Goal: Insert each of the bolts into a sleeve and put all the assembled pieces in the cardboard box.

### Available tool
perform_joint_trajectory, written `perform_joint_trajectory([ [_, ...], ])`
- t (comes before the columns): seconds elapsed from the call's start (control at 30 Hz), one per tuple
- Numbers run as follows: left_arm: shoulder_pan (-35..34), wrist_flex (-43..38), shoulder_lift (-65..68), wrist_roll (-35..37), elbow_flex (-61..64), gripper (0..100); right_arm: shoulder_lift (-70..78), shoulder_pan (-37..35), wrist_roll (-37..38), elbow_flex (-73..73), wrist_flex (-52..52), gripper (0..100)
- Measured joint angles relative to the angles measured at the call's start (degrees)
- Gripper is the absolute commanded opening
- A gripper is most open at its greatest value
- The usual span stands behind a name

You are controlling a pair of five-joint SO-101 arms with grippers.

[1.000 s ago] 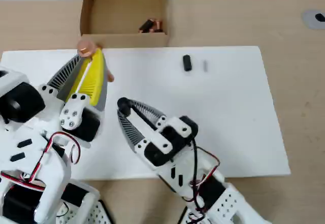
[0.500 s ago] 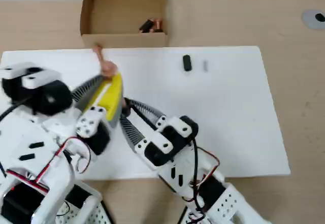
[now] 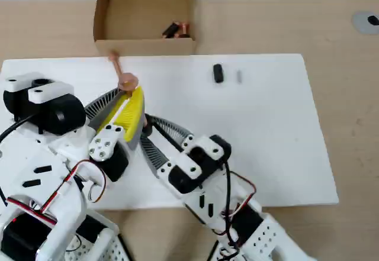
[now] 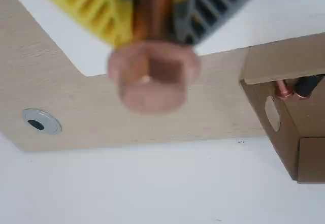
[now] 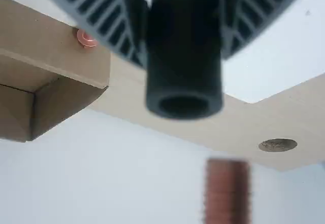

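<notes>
My left gripper (image 3: 127, 92), with one yellow and one grey finger, is shut on a copper bolt (image 4: 152, 76); the bolt's head (image 3: 128, 83) sits at the fingertips. A thin copper shaft (image 3: 116, 64) lies between that head and the cardboard box (image 3: 100, 18). My right gripper (image 3: 145, 125) is just beside the left one, shut on a black sleeve (image 5: 184, 56) whose open end faces outward. A blurred threaded copper end (image 5: 227, 188) shows close to that opening. Assembled pieces (image 3: 176, 30) lie in the box's near right corner.
A loose black sleeve (image 3: 218, 73) and a small grey piece (image 3: 239, 76) lie on the white mat (image 3: 266, 142) right of the box. Both arms crowd the mat's front left. A round grommet (image 3: 367, 19) sits at the table's far right.
My left gripper swung right with the bolt, from the box's front left corner to beside the right gripper. The right arm stayed put. Little changed in the last half second.
</notes>
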Motion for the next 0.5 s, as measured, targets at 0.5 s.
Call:
perform_joint_trajectory([
  [0.5,0.0,0.2,0.0,-1.1,1.2,0,0.0,0.0,0.0,0.0,0.0,0.9],
])
